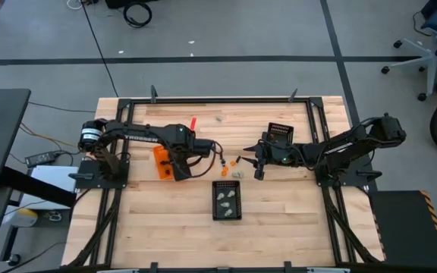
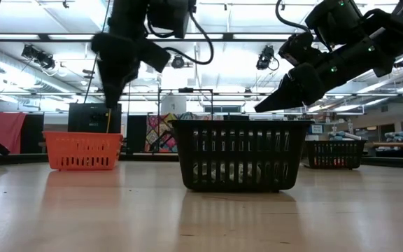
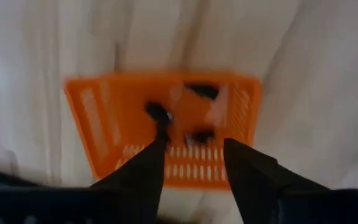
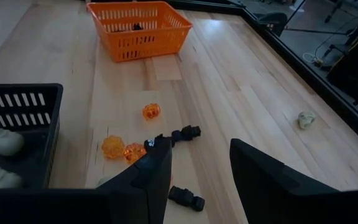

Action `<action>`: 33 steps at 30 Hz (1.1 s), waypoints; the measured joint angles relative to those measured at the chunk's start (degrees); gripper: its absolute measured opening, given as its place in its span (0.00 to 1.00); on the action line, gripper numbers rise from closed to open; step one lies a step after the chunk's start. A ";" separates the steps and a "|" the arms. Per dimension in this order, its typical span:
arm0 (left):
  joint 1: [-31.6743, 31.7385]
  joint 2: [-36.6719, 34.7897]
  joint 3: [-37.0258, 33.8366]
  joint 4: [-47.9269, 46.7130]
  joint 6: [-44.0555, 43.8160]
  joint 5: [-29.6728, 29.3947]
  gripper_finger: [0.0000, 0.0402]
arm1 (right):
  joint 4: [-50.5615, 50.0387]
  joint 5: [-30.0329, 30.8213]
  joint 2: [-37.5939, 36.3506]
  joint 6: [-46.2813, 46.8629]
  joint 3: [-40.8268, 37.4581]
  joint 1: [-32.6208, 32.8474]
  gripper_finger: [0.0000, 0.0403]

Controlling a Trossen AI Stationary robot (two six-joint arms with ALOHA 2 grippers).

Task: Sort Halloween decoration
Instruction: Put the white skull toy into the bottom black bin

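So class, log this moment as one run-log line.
left gripper: open over orange bin | right gripper: open above loose pieces | pale pieces in black bin

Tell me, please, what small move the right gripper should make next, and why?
Probably lower the open right gripper onto the small black toy piece on the wooden table right below its fingers. Translucent orange pumpkin pieces lie unsorted beside it, and the left gripper is busy over the orange plastic basket.

Robotics lab or workshop. Wooden worktop [image 1: 279,227] in a black frame, grey taped floor [image 1: 241,38], trailing cables [image 1: 136,13], wheeled office chair [image 1: 423,45]. Ceiling strip lights [image 2: 219,21] over open-plan benches.
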 joint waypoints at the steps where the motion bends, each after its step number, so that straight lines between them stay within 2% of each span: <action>1: 0.29 0.00 0.00 1.36 0.34 -1.05 0.44 | 0.02 0.00 0.00 0.00 0.00 0.00 0.41; 24: 15.06 8.94 -0.26 27.44 20.13 -3.63 0.46 | -0.04 -0.15 0.00 -0.66 0.02 0.00 0.41; 33: 19.69 10.56 -0.26 36.32 21.80 -3.61 0.46 | -0.31 0.14 0.00 -1.06 0.02 -0.07 0.41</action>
